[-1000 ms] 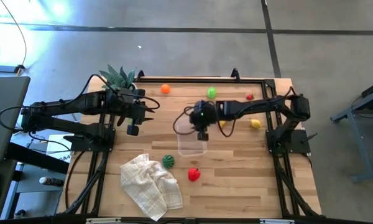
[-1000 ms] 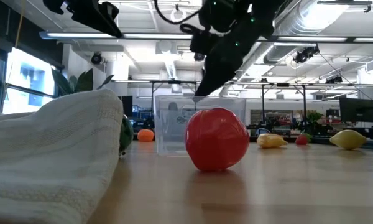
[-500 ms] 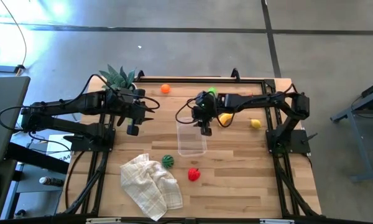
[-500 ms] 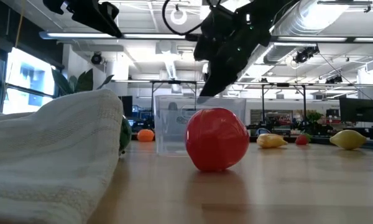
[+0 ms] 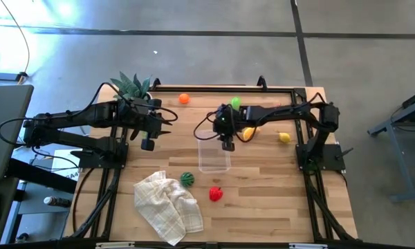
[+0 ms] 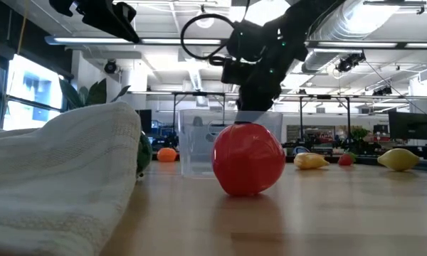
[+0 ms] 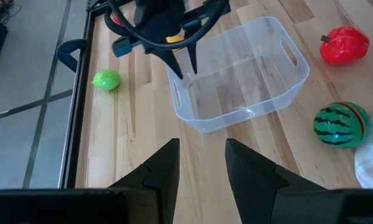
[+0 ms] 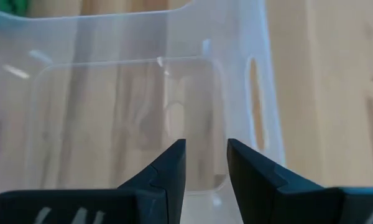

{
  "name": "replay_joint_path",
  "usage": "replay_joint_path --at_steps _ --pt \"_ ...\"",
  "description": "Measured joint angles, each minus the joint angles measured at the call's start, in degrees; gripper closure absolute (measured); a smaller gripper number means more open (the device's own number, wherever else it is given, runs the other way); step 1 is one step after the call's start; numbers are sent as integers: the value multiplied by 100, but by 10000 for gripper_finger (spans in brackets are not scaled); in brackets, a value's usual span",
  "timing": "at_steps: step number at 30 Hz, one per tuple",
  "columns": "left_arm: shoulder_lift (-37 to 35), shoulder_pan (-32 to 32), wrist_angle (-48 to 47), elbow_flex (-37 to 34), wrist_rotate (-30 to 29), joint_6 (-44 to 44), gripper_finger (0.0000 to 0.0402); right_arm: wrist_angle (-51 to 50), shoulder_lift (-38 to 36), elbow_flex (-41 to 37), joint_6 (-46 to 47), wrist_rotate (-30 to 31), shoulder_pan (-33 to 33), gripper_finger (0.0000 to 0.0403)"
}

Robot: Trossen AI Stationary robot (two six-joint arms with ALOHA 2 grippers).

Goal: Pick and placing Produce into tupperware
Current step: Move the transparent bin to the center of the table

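My right gripper (image 5: 226, 143) hangs empty, fingers part open, over the far end of the tupperware (image 5: 213, 156), whose long axis runs far edge to near edge mid-worktop. The yellow banana (image 5: 250, 131) lies just right of it, nearest this arm. I read no labels

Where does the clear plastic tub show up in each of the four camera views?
High view: tupperware at table centre, just below the right gripper.
Low view: tupperware mid-picture, partly behind the red fruit.
Left wrist view: tupperware at upper centre.
Right wrist view: tupperware fills most of the picture.
Shared landmark: the right gripper above one end of it.
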Motion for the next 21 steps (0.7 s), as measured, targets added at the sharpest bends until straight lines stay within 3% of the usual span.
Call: replay_joint_path --at_steps 21 --pt "1 0 0 0 -1 0 284 -61 2 0 511 538 -39 295"
